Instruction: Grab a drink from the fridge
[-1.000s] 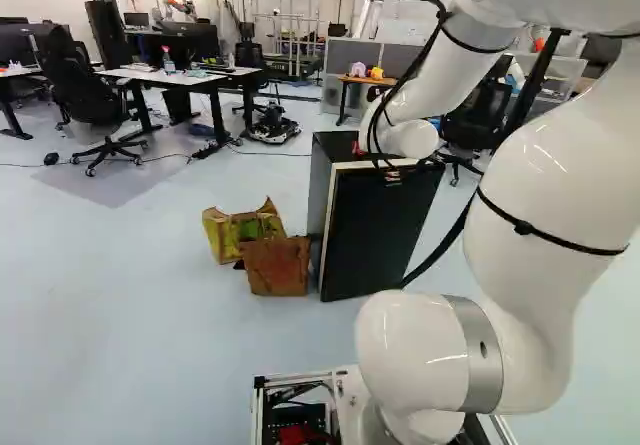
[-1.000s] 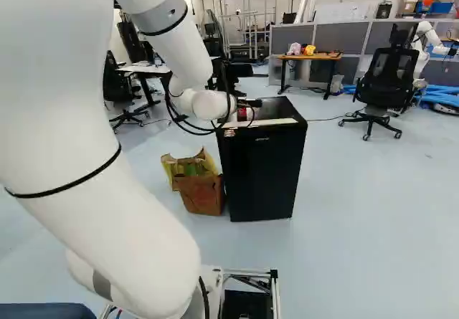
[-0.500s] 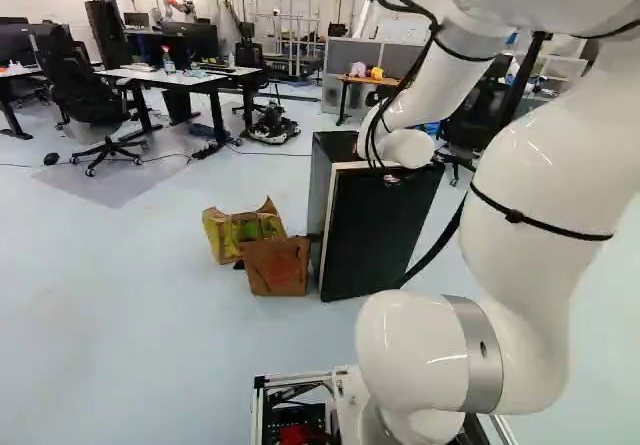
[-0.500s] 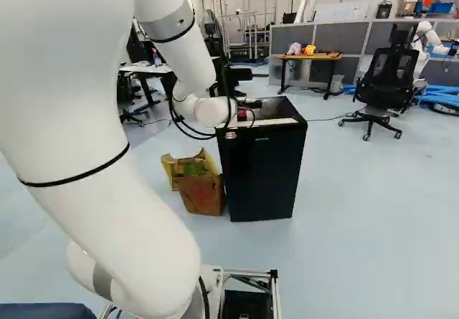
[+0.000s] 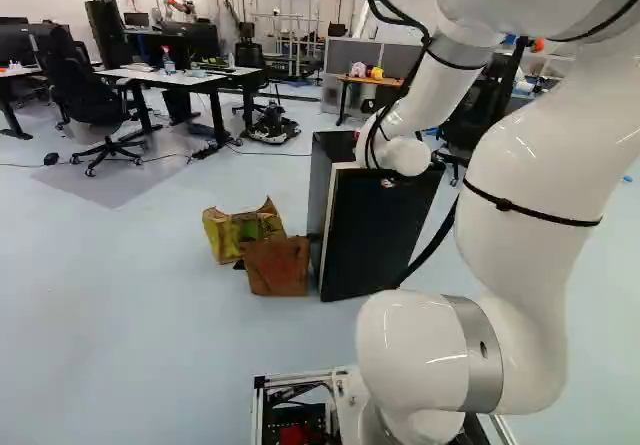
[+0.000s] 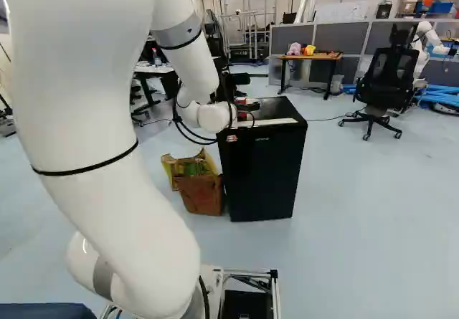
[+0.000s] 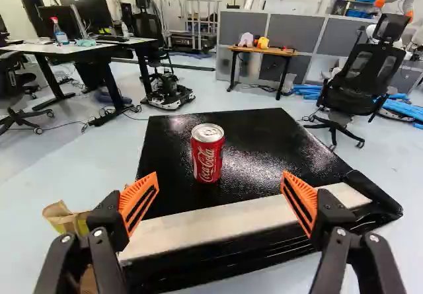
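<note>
Gripper [image 6: 248, 107] is wide open, nothing held, orange pads [image 7: 137, 201] spread over the near edge of the black fridge [image 6: 261, 168]. Red soda can [image 7: 207, 152] stands upright on the fridge top, ahead of the gap, a bit nearer the left finger, touching neither. White strip [image 7: 241, 217] runs along the near edge of the top, between can and gripper. Torn cardboard box [image 5: 277, 265] sits on the floor just left of the fridge, yellow-green box [image 5: 232, 233] just behind it. Farther out: white desk [image 7: 73, 47] far left, wood-topped table [image 7: 264, 51] far ahead, black office chair [image 7: 365, 76] far right, another robot [image 6: 428, 36] past the chair.
</note>
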Available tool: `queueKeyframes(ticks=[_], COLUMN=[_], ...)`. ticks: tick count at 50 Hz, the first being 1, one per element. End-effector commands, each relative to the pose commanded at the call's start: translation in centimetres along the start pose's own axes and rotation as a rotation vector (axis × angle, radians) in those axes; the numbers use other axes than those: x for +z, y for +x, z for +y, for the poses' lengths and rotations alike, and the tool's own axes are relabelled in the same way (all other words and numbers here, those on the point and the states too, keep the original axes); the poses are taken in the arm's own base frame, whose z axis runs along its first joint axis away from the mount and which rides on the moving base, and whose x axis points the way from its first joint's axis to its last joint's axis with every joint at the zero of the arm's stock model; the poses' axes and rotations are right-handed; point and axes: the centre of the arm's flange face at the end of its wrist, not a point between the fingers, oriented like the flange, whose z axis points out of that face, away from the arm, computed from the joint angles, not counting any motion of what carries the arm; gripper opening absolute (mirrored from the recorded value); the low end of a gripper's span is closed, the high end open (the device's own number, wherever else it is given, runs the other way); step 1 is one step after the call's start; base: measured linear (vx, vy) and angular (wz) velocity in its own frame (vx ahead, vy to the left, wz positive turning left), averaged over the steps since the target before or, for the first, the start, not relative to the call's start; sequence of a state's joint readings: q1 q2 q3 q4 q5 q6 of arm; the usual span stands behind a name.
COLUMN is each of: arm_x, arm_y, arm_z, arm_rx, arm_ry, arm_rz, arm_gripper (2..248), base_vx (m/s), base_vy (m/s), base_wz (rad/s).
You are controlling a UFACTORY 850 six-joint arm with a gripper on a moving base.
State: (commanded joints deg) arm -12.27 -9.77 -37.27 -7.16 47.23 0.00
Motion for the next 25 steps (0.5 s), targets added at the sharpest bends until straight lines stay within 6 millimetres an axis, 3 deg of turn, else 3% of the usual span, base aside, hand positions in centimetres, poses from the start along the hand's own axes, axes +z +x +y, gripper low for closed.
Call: queueKeyframes(ticks=[25], arm_x=[2.0], arm_y=[-1.7], arm_z=[-0.7], arm_rx=[-0.044], arm_ry=[0.067], arm_rz=[0.022], arm_gripper=[247], base_vx=[0.0], base_vy=[0.0], base_wz=[0.0])
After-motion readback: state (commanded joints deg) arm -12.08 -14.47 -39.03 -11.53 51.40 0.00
